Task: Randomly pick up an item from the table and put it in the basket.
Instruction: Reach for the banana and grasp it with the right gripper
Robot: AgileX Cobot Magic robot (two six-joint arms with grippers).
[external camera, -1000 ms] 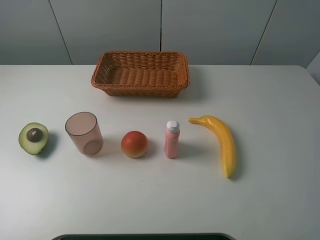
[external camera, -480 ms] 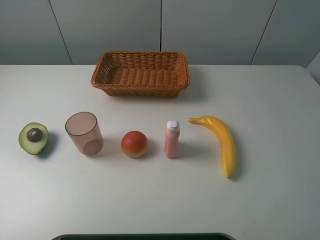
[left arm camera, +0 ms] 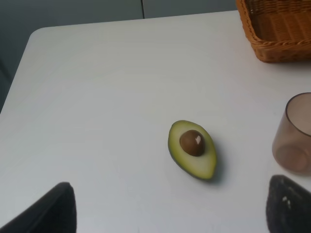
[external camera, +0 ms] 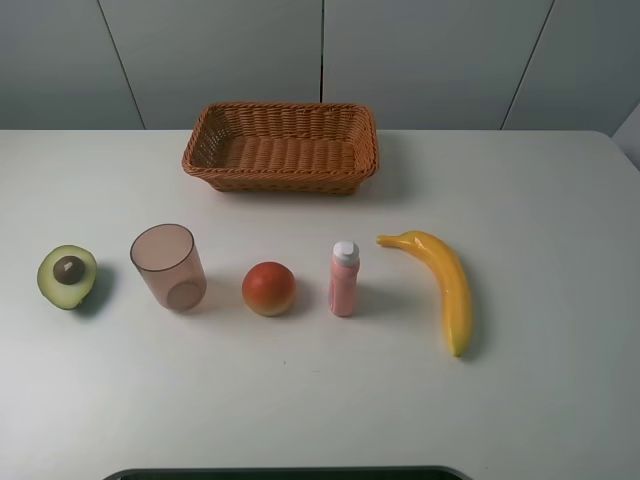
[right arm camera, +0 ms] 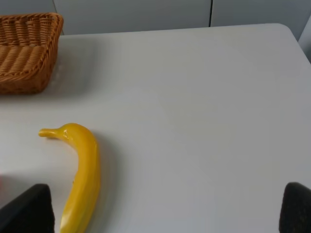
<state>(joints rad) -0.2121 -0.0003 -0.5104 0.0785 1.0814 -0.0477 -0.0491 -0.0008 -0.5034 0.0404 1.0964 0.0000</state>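
Observation:
The yellow banana point(external camera: 445, 285) lies on the white table point(external camera: 540, 200) at the right end of a row of items, its stem pointing left. It also shows in the right wrist view point(right arm camera: 82, 174). The brown wicker basket point(external camera: 280, 180) stands empty at the back centre, apart from the banana. Neither arm shows in the exterior high view. My left gripper point(left arm camera: 167, 213) is open and empty, its dark fingertips point(left arm camera: 48, 211) wide apart, short of the avocado half. My right gripper point(right arm camera: 160, 213) is open and empty, its fingertips point(right arm camera: 296, 206) wide apart, with the banana near one of them.
In the row left of the banana stand a pink bottle point(external camera: 344, 279), a round red-orange fruit point(external camera: 268, 288), a translucent brown cup point(external camera: 168, 266) and an avocado half point(external camera: 67, 276). The avocado half point(left arm camera: 193, 149) and the cup point(left arm camera: 294, 136) show in the left wrist view.

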